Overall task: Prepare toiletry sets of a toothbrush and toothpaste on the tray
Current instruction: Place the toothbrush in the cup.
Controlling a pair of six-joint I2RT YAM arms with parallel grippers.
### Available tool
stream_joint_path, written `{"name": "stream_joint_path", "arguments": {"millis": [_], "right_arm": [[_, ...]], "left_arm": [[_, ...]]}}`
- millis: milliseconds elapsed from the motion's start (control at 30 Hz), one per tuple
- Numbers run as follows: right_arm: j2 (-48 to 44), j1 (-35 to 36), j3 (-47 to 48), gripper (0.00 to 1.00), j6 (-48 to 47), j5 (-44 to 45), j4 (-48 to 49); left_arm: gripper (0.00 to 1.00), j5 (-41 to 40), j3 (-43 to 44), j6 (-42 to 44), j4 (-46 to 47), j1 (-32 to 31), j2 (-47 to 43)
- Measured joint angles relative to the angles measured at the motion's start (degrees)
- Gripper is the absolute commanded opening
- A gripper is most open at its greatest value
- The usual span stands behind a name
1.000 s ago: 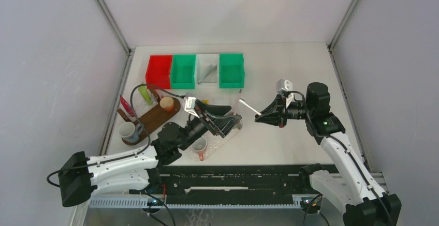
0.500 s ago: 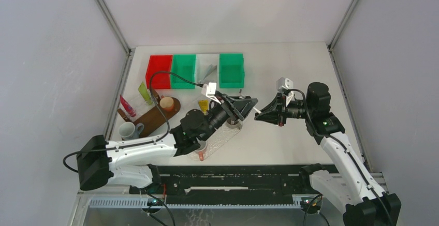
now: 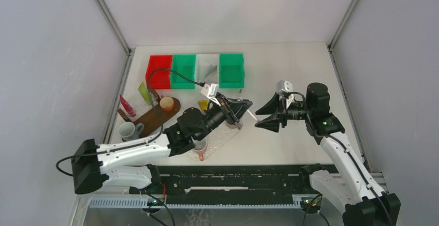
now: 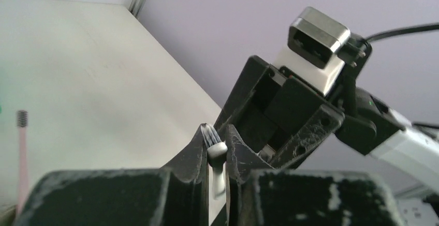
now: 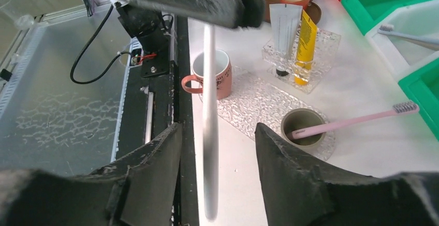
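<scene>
White toothbrush (image 5: 209,133), pink toothbrush (image 5: 357,118), yellow tube (image 5: 306,42); the tray (image 5: 248,107) is clear (pebble-patterned).

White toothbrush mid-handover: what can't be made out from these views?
- Top external: white toothbrush is a thin sliver between left gripper and right gripper; contact too small to judge.
- Left wrist: its head end is partly hidden between the left fingers.
- Right wrist: its head end is hidden behind the left gripper; near tip blurred.
- Right wrist: white bin cut off by the right edge.
</scene>
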Motion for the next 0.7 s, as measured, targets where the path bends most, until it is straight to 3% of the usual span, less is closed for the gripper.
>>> {"name": "stream_joint_path", "arguments": {"millis": [167,300,500,700], "right_arm": [[0.0,-0.1,0.0,0.63,-1.8,-1.5,-1.2],[0.0,-0.4,0.0,0.63,-2.9,-2.1,-2.1],[0.0,-0.8,0.0,0.63,-4.3,-2.1,-2.9],[0.1,-1.1,0.0,0.63,-5.6,-2.0,-3.4]], "left_arm": [[0.0,9.0,-2.7,6.1,-6.9,2.7,-9.2],[0.0,12.1,-3.3,11.1,-17.6,4.5,-18.2],[0.0,8.1,-3.4,15.3,-33.7,6.7,-31.5],[0.0,2.5,-3.4,15.9,-44.9,10.1,-38.0]]}}
